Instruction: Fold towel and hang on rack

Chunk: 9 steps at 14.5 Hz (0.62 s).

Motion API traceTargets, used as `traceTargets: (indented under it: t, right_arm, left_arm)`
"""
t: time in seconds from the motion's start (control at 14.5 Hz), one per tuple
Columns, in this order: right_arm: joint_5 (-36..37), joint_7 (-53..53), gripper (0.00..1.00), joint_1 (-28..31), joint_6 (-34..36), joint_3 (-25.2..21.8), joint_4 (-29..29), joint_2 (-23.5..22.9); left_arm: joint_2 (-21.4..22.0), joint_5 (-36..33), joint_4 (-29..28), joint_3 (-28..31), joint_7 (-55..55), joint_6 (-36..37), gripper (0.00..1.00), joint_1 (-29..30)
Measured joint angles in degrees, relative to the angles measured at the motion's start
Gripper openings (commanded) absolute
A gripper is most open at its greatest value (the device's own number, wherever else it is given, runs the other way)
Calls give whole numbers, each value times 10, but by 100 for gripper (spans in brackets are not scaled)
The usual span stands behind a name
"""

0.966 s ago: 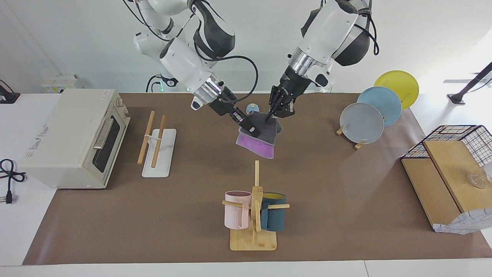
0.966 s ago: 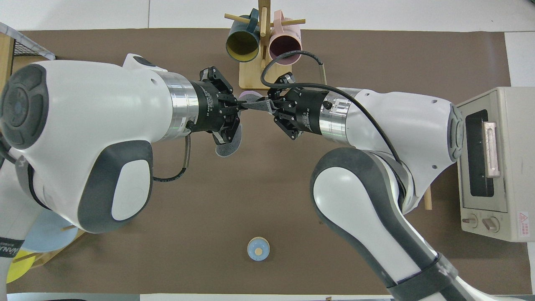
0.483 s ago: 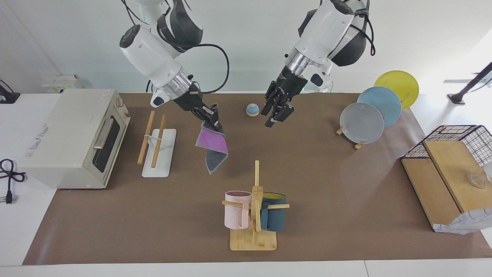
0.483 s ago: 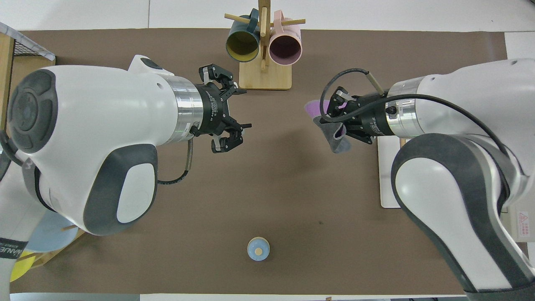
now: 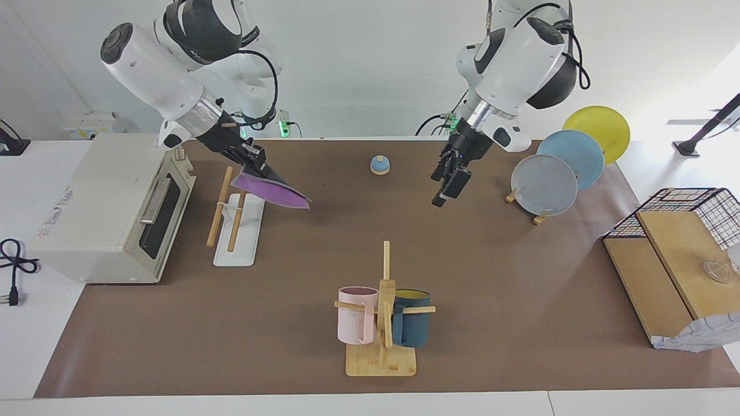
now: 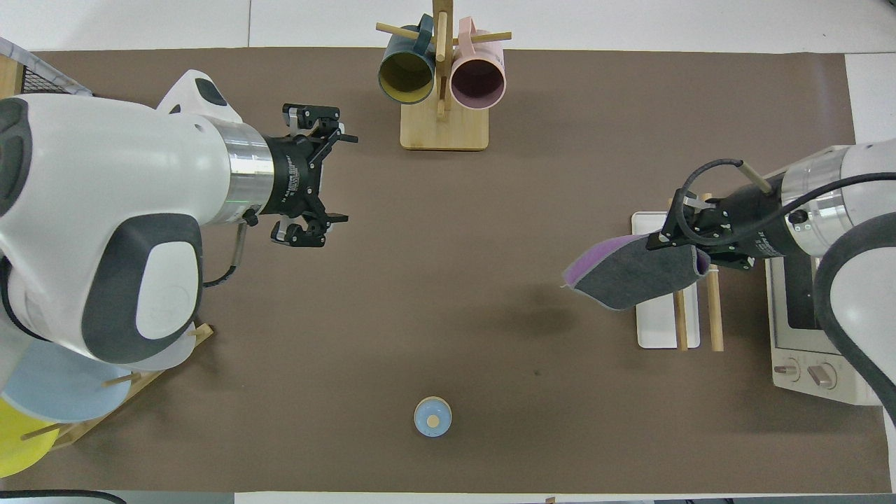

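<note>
I have the right gripper [image 5: 258, 168] clamped on one edge of the folded purple-and-grey cloth towel [image 5: 272, 192], held up over the white-based rack with two wooden rods [image 5: 234, 214], its free end trailing toward three o'clock in the facing view, so it can drape across both rods. The left gripper [image 5: 448, 184] is drawing back with fingers spread over bare table, clear of the drop.

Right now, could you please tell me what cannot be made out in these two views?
- Rack: overhead view, the towel and the right end effector cover part of it.
- Towel's grasped edge: both views, hidden inside the right end effector.
- Plates: overhead view, cut off by the corner and covered by the left arm.
- Wire basket: overhead view, mostly behind the left arm.
</note>
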<state>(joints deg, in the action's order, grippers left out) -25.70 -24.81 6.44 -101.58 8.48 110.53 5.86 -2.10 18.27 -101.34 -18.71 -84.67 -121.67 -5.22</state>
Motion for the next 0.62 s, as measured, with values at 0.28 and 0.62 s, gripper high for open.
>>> traceTargets:
  t: [0.28, 0.62]
  right_arm:
    - [2, 96, 0, 51, -11, 0, 68, 27]
    - [2, 219, 0, 107, -29, 0, 110, 48]
  left_arm:
    - [8, 0, -10, 3, 223, 44, 100, 88]
    - [14, -61, -10, 5, 466, 112, 100, 138]
